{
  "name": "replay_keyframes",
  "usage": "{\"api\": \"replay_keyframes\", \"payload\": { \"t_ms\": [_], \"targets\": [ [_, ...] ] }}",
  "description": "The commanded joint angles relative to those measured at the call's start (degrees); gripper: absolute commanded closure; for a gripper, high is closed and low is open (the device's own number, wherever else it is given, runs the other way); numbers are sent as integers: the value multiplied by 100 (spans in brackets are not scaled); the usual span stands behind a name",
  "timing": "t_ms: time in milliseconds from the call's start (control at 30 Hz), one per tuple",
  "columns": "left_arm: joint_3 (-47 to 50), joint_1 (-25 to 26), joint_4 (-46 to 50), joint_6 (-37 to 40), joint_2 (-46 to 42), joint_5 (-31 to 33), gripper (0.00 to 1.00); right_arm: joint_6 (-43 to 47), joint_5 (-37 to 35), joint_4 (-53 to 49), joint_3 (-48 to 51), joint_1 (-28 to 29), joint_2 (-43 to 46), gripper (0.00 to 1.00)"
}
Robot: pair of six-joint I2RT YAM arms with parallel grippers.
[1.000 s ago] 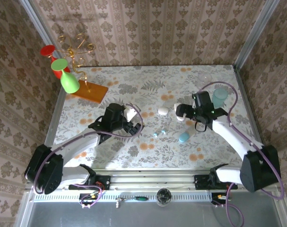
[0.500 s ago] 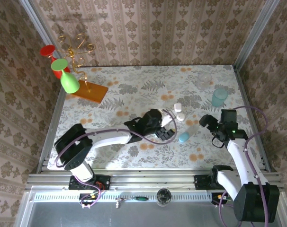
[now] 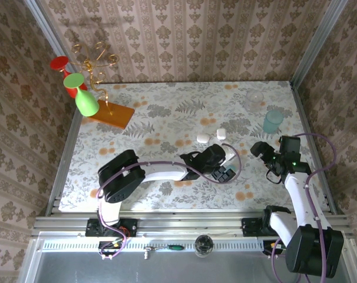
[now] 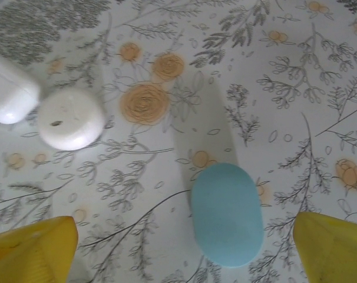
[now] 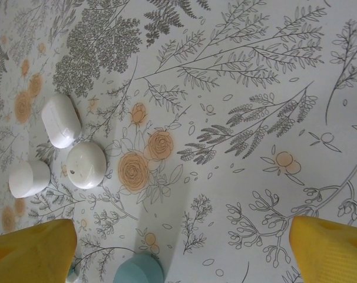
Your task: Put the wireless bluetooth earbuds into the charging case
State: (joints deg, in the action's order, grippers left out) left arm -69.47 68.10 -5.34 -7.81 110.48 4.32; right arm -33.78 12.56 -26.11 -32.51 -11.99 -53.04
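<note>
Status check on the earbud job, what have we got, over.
Left gripper open, fingers straddling light-blue capsule, no contact. Right gripper open, empty. Charging case closed, between left fingers.

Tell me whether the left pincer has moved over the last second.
Yes. The left pincer has swept rightward, away from the orange base and toward the teal cup.

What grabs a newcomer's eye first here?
The left arm is slung across the floral table, its open left gripper poised over a light-blue capsule right of centre. Next come the green goblet and red goblet by a gold wire stand at the far-left corner. Three small white items cluster just beyond the capsule.
</note>
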Motion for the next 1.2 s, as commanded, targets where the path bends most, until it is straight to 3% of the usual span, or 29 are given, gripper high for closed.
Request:
{"api": "replay_keyframes", "payload": {
  "t_ms": [0,433,700,800,900,1167],
  "targets": [
    [-237,81,139,-250,196,-262,7,91,250,157,60,-57,-23,6],
    [-690,112,472,-247,859,-248,15,227,362,128,113,-82,95,6],
    [-726,116,474,-119,1067,-75,25,251,362,108,79,-100,121,6],
    [-726,115,485,-74,1116,-55,39,252,363,94,69,-97,135,6],
    [-698,116,496,-82,1061,-57,46,256,359,95,78,-117,151,6],
    [-33,116,-266,213,511,-273,48,326,522,94,64,-125,196,6]
  ]
}}
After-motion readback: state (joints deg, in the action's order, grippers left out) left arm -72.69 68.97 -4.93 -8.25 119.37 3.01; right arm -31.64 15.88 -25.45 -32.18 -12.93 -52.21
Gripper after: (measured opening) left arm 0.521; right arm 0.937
